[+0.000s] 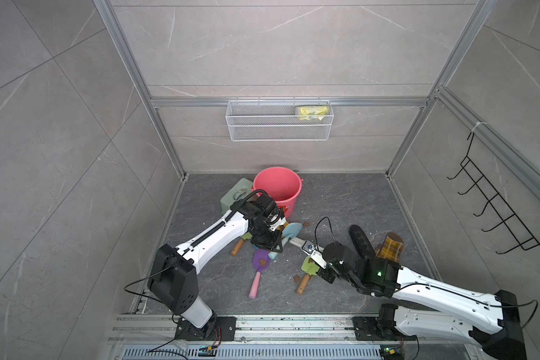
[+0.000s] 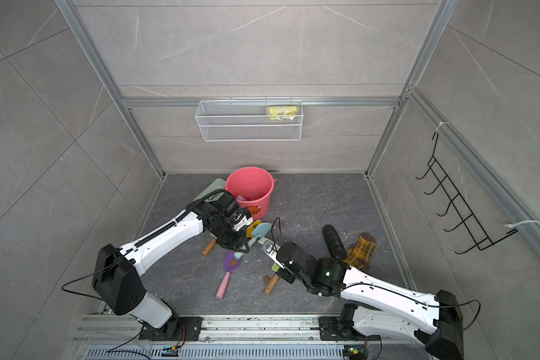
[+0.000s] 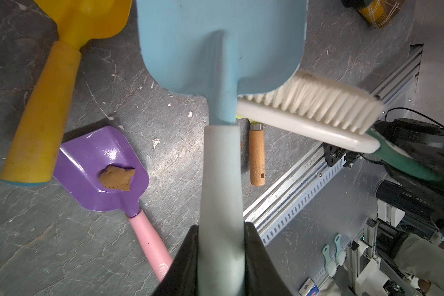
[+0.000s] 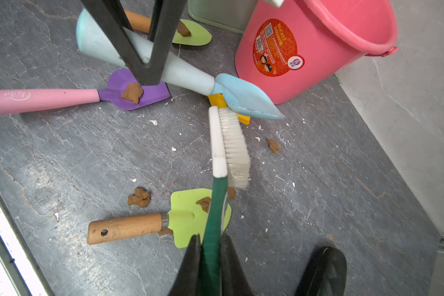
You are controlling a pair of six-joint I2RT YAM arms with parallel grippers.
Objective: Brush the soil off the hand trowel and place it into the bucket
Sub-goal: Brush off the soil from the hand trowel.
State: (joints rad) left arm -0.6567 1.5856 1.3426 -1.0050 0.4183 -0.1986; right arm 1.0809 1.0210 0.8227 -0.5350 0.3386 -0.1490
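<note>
- In both top views: coral-pink bucket (image 1: 281, 187) upright at the back of the bench (image 1: 356, 202), sage tissue box (image 1: 231, 196) just beside it. Blue trowel (image 1: 293, 230) just in front of the bucket, between the two arms. Hard to tell from above whether its blade touches the bench.
- Left wrist view: left hand (image 3: 221, 241) clamped on the blue trowel's pale handle, blade pointing away. White bristles of the brush (image 3: 308, 105) pressed against the blade's edge near the neck. Beneath, yellow trowel (image 3: 49, 102) and purple trowel (image 3: 98, 164) lying on the bench, a lump of soil (image 3: 117, 178) in the purple blade.
- Right wrist view: right hand (image 4: 210, 256) gripping the brush's green handle, brush tip touching the blue blade, bucket close behind. More soil lying loose on the bench and on the green trowel (image 4: 187, 217) under the brush.
</note>
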